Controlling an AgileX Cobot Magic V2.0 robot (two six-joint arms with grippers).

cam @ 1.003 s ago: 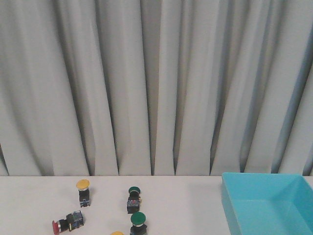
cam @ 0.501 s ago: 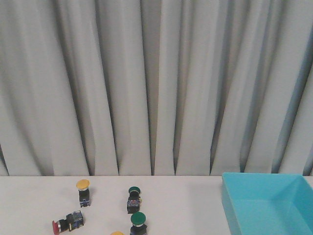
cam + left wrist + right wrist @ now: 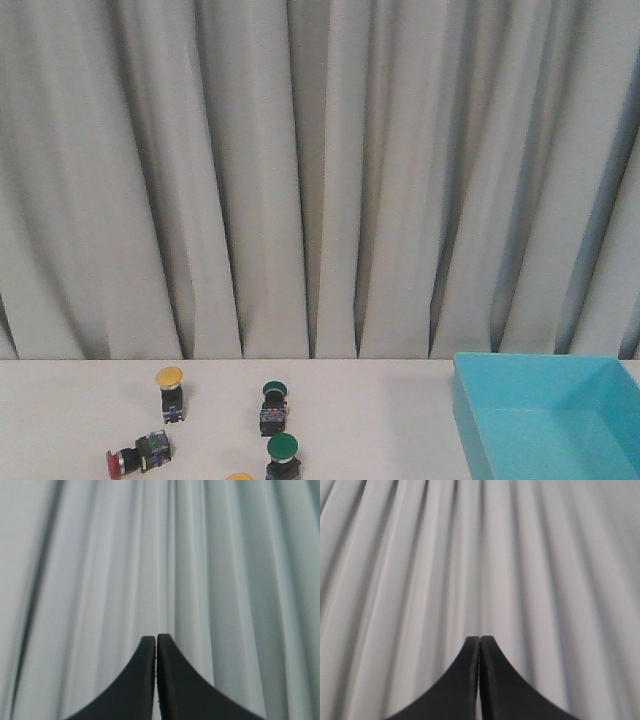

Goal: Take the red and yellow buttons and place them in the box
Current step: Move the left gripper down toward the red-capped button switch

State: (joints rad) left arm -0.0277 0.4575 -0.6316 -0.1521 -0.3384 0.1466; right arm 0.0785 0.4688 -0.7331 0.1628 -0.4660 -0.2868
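White table [image 3: 380, 420] with push-button switches and a bin.
Left: yellow button [image 3: 170, 390], red button [image 3: 137, 455], two green buttons [image 3: 275, 405]; right: turquoise box [image 3: 545, 420].

A pale table [image 3: 380, 420] stands before a grey pleated curtain [image 3: 320, 180], with a turquoise box [image 3: 545, 415] at its right edge. To the left sit an upright yellow button [image 3: 170, 390], a red button [image 3: 137, 455] on its side, two green buttons [image 3: 275, 408] [image 3: 283, 456], and another yellow cap [image 3: 239, 477] barely showing at the bottom.
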